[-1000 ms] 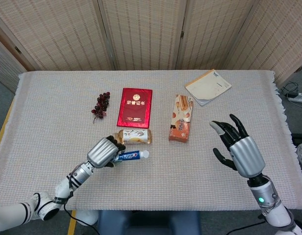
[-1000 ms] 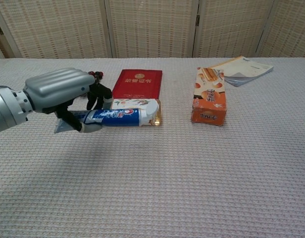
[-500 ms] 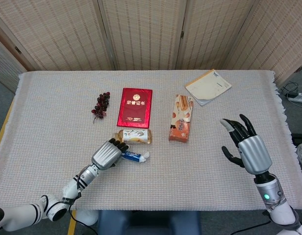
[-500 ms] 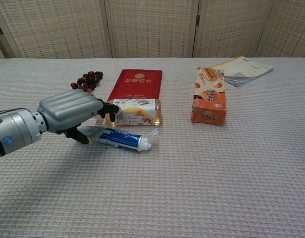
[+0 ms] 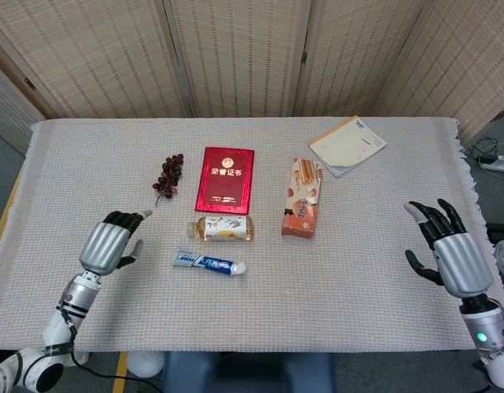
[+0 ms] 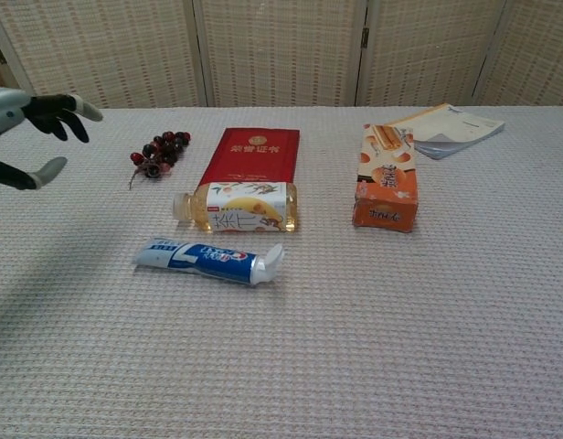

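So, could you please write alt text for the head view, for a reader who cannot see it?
A toothpaste tube lies free on a cloth-covered table, between two open robot hands: the left hand near the left edge and the right hand at far right. Behind the tube lie a drink bottle, a red booklet, grapes, a snack box and a notebook.

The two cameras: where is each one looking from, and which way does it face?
Head view: high above the near edge, looking steeply down on the table; shows the left hand and right hand, with forearms.
Chest view: low at the near edge, looking across the table toward the folding screen; shows only the left hand.
Shared: the toothpaste tube, tea bottle, red booklet.
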You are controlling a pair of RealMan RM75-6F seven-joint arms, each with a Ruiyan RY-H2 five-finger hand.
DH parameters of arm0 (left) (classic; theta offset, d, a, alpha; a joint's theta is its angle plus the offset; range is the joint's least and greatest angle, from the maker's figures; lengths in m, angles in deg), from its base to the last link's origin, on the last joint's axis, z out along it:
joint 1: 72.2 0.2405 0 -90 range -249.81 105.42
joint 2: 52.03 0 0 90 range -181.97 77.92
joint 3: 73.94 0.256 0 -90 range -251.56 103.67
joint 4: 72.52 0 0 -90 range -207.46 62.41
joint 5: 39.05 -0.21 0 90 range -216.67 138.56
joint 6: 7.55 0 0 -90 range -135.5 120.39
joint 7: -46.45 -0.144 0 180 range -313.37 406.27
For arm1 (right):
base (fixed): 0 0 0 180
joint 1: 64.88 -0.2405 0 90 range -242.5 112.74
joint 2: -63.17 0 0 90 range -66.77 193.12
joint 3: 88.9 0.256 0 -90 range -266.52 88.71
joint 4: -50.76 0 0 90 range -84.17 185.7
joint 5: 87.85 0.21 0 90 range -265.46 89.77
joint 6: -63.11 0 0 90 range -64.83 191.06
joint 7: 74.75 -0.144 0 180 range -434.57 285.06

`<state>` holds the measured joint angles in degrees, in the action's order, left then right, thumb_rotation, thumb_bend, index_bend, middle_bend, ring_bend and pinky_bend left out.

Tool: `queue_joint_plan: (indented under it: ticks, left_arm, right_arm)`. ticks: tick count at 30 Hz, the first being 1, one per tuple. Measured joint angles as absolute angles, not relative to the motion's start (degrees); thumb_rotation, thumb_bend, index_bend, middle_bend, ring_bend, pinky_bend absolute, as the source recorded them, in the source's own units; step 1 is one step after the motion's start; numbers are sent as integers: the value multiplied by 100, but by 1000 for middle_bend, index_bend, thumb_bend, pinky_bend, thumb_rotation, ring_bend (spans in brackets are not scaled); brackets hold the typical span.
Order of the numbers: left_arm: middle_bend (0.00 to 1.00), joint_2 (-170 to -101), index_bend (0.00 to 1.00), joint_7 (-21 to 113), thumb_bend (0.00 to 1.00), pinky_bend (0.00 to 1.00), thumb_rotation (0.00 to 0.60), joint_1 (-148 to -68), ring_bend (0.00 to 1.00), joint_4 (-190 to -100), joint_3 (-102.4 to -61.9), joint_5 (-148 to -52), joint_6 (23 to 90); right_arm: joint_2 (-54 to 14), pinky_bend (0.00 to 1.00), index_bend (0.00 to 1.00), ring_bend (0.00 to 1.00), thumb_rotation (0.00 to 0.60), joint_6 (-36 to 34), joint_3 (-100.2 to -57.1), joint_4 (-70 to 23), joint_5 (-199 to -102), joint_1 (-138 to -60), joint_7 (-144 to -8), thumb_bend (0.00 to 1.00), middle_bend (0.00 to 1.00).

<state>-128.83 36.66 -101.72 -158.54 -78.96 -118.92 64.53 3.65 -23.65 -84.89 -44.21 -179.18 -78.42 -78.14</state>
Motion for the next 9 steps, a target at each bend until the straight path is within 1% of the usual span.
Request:
queue_joint_plan:
  ticks: [4, 9]
  left_arm:
    - [314, -12338, 227, 3804, 559, 252, 600, -9617, 288, -16220, -7981, -11646, 7093]
    - [314, -12036, 254, 3910, 560, 247, 600, -8929, 289, -16550, -7968, -11448, 7848]
  right_arm:
    - [409, 61, 73, 171, 600, -2672, -8529, -4370, -17874, -7579, -7905, 428, 174]
    - [230, 61, 80, 177, 600, -3016, -8627, -4120, -17923, -7274, -8099, 428, 178]
